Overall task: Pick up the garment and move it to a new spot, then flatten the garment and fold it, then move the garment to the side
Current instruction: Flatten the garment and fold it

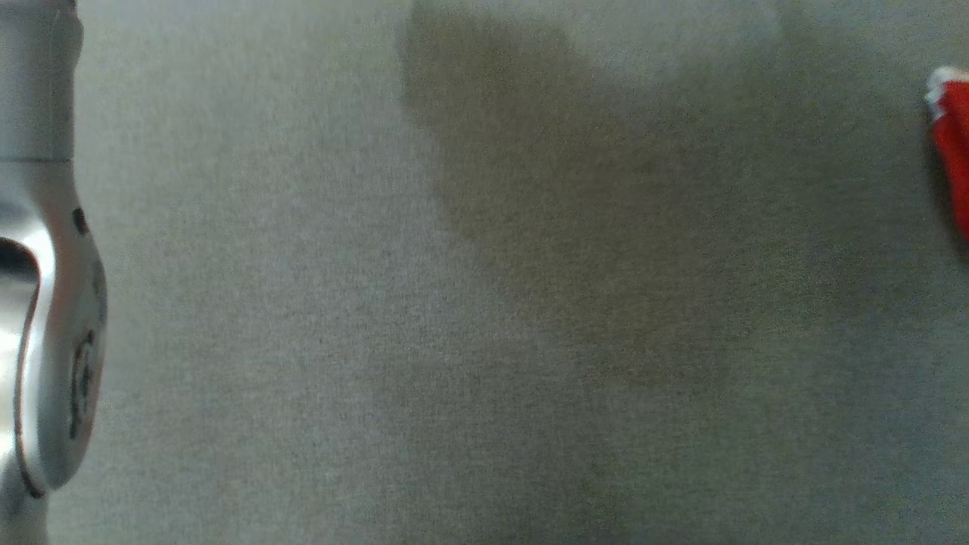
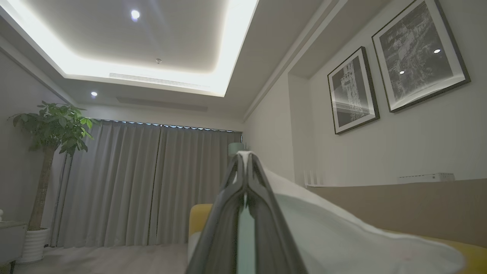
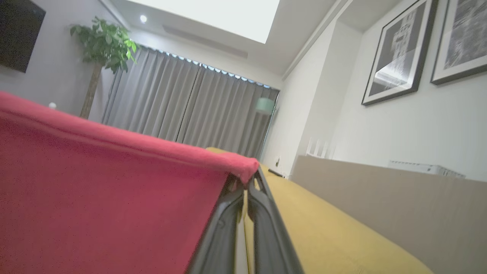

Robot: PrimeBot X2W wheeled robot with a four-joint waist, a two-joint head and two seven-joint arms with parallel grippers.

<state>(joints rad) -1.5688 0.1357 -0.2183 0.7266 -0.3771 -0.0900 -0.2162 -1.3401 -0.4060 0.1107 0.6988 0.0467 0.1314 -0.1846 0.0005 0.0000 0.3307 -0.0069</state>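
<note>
Head view: the red garment [image 1: 952, 144], white at its top edge, shows at the far right over a grey surface [image 1: 484, 318], well apart from the pale forearm [image 1: 53, 303] on the left.

Left wrist view: the left claw [image 2: 245, 158] is closed, its tips pinching white cloth [image 2: 323, 228] that trails down to the right.

Right wrist view: the right claw [image 3: 247, 179] is clamped on the garment's hemmed red edge. The red fabric stretches away to the left, above a yellow cushion [image 3: 323, 236].

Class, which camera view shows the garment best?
The right wrist view: the red garment spreads from the right gripper, shut on its edge. The left wrist view shows pale cloth in the left gripper; the head view, a red-and-white scrap at its right edge.
</note>
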